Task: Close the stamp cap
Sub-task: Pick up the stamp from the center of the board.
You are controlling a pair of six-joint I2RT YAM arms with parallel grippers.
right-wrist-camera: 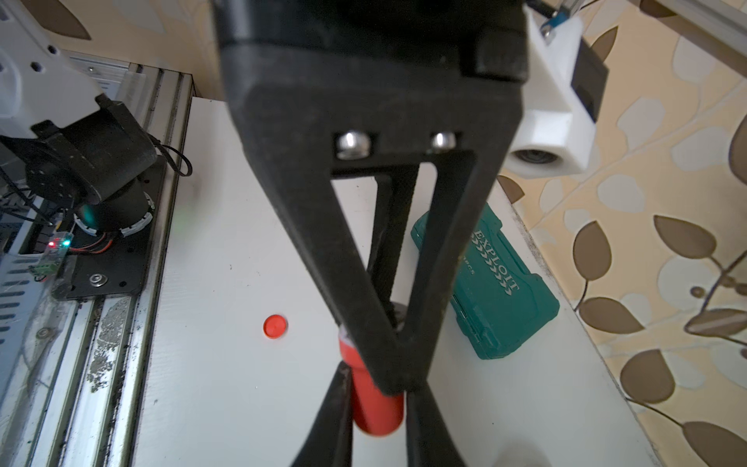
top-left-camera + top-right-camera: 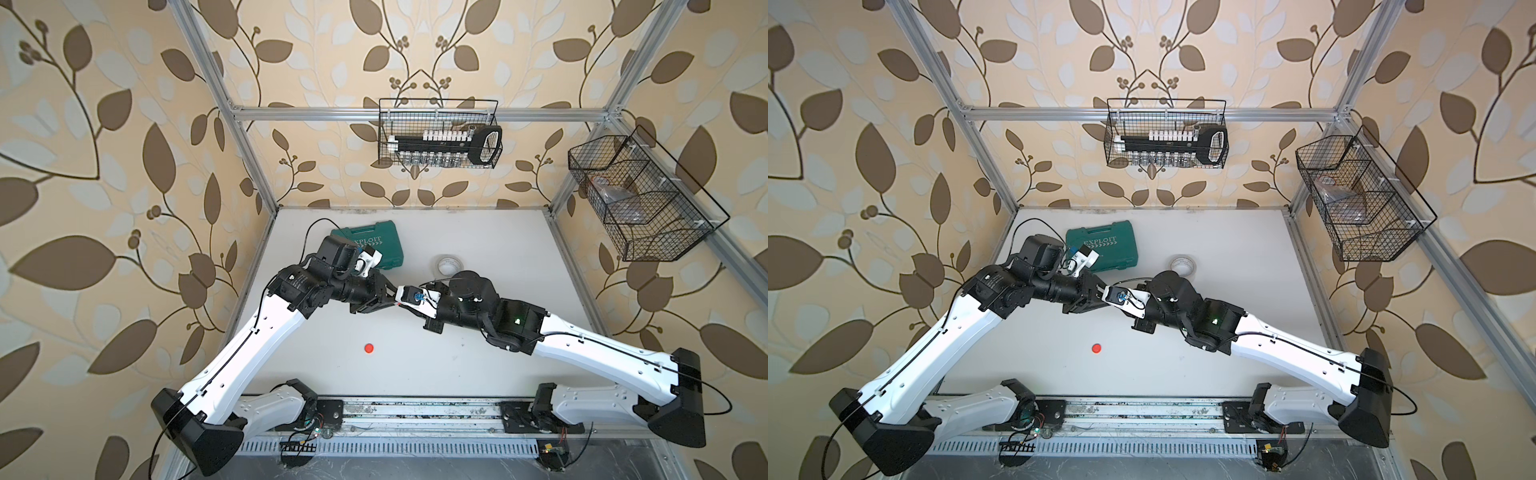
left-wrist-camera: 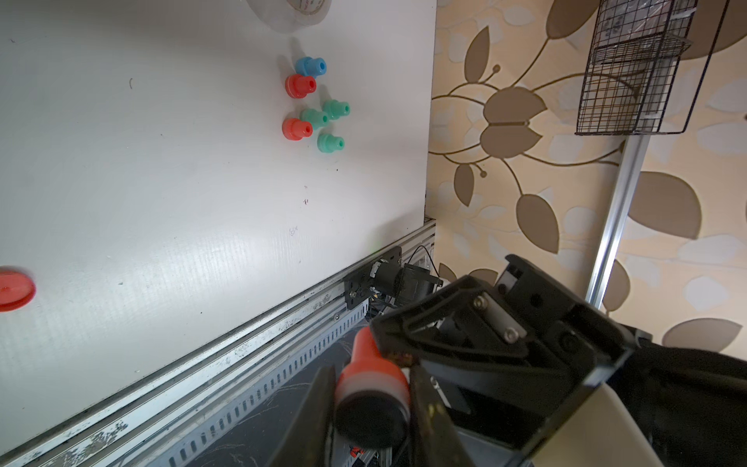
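Red stamp [image 1: 376,416]: black end bare, held in mid-air above the white table [image 2: 457,353] where both arms meet; left gripper [image 3: 371,374]: clenched on its wide body; right gripper [image 1: 378,390]: fingers flank the narrow handle, grasp or release cannot be told; red cap [image 2: 369,348]: loose on the table, well apart from the stamp; green case [image 2: 1104,245], tape roll [image 2: 451,264]: at the back

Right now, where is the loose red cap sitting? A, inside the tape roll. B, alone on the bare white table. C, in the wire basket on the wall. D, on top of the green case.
B: in a top view the red cap lies by itself on the white table, well apart from the green case and the tape roll.
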